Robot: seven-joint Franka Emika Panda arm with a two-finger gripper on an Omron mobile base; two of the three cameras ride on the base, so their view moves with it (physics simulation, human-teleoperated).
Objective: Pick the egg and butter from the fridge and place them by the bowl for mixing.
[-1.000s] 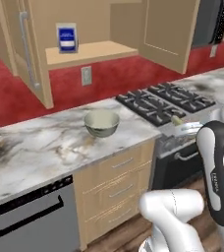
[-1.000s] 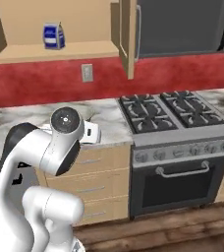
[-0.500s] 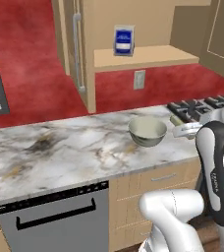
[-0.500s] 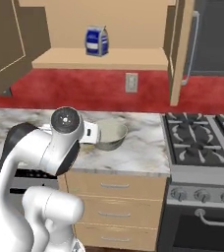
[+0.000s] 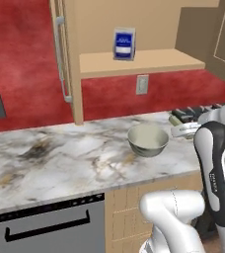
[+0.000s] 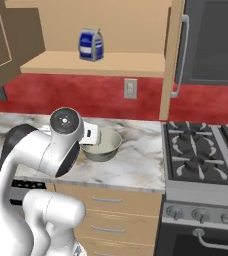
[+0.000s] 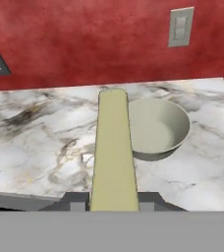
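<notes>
While gripper (image 7: 113, 203) clamps butter (image 7: 113, 152), glossy bowl (image 7: 158, 128)

Bare marble counter (image 5: 60, 158) left of bowl (image 5: 147, 139); stove (image 6: 201, 155) right.

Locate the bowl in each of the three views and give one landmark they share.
Left base view: the bowl sits right of centre on the marble counter, left of the arm.
Right base view: the bowl is left of centre, partly behind the arm's joint.
Hand view: the bowl is right of centre, beside the butter held in the gripper.
Shared landmark: the wall outlet.
</notes>
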